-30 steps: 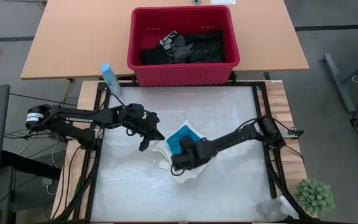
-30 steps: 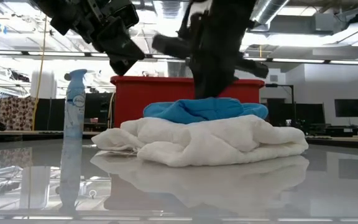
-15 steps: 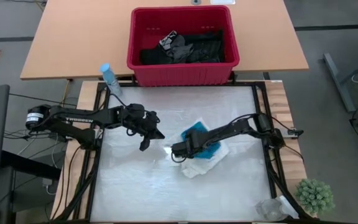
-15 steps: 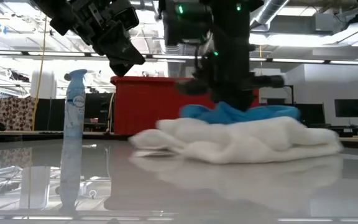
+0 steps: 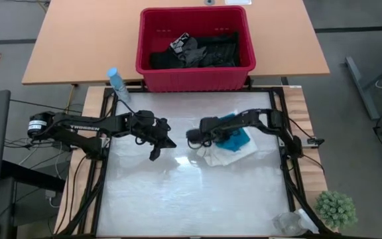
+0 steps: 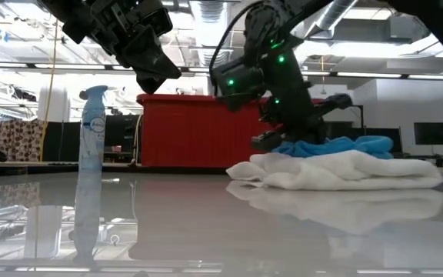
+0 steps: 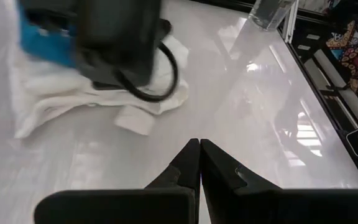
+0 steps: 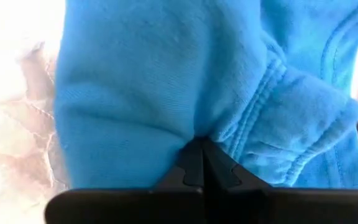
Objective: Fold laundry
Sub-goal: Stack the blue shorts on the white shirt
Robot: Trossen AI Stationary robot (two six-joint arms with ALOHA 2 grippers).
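so the right gripper [image 5: 192, 138] has its fingers pinched shut with the tips pressed right into the teal garment [image 5: 233, 137], looks like a fold of it is caught between them but I can't say for sure. That teal piece sits on top of the white garment [image 5: 225, 155], and the little stack is on the right-hand part of the desk [image 5: 178, 199], a bit in front of the red basket [image 5: 194, 78]. The rest of the laundry, the black clothes [image 5: 201, 50], is piled in that basket. The left gripper [image 5: 161, 147] hangs above the desk off to the left, fingers closed on nothing, well apart from the stack. Handling-wise this stuff is all soft and floppy and light, and on that glossy desk I'd guess it slides and bunches easily. Best bet is pinching at a hem or corner, not the middle, so an edge lifts cleanly instead of dragging the white one along
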